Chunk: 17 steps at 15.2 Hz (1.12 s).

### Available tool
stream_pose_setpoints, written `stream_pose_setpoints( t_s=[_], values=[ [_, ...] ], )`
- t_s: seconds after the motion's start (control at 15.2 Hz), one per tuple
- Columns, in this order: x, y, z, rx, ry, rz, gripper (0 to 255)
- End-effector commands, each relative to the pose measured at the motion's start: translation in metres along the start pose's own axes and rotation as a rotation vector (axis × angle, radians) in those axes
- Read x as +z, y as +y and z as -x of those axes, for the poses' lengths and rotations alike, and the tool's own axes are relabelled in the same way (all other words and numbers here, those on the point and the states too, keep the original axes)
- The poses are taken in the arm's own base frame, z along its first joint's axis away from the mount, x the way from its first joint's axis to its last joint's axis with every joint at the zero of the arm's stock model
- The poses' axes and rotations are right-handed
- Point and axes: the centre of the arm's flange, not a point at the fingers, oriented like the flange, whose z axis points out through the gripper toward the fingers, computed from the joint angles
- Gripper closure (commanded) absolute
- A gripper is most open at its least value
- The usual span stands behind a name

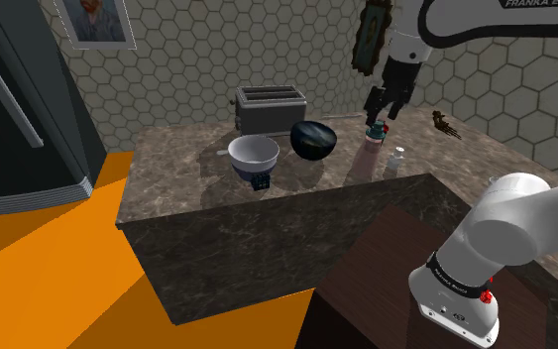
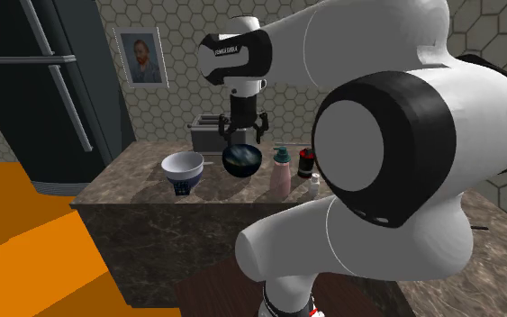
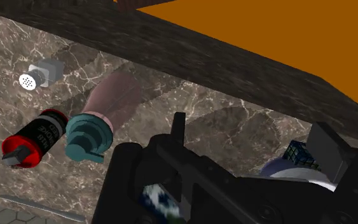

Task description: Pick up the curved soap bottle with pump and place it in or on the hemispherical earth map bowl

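dark veined marble counter (image 1: 187, 174) noted under a hexagon-tiled wall (image 1: 197, 50); orange floor (image 1: 49, 288) lies at 7 o'clock of the counter in the shoulder view.

the curved pink soap bottle with teal pump (image 2: 281, 173) is seen upright on the counter. in the second exterior view it is placed at 3 o'clock of the dark hemispherical bowl with blue-green map pattern (image 2: 241, 161), just beside it and not touching. a red-and-black cylindrical canister (image 2: 306, 163) is recorded at 2 o'clock of the bottle, and a small white shaker (image 2: 315, 185) at 4 o'clock. a white bowl with a blue patterned cube in front of it is found at 9 o'clock of the dark bowl. a grey two-slot toaster (image 1: 270, 108) is set behind both bowls, against the wall.

the all-black gripper (image 2: 243, 137) is held above the counter, at 12 o'clock of the dark bowl in the second exterior view. in the shoulder view it is seen just above the pump. its fingers are spread apart and nothing is clasped between them. in the wrist view the bottle is seen off to one side of the fingers, not between them.
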Motion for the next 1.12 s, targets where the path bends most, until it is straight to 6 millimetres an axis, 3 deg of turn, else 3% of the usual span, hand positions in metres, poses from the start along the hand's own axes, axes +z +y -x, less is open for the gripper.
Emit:
stream_pose_setpoints(
  t_s=[0.0,1.06],
  values=[
    [0.016,0.018,-0.008,0.038,0.024,0.006,0],
    [0.134,0.167,-0.055,0.334,0.194,0.057,0]
  ],
)
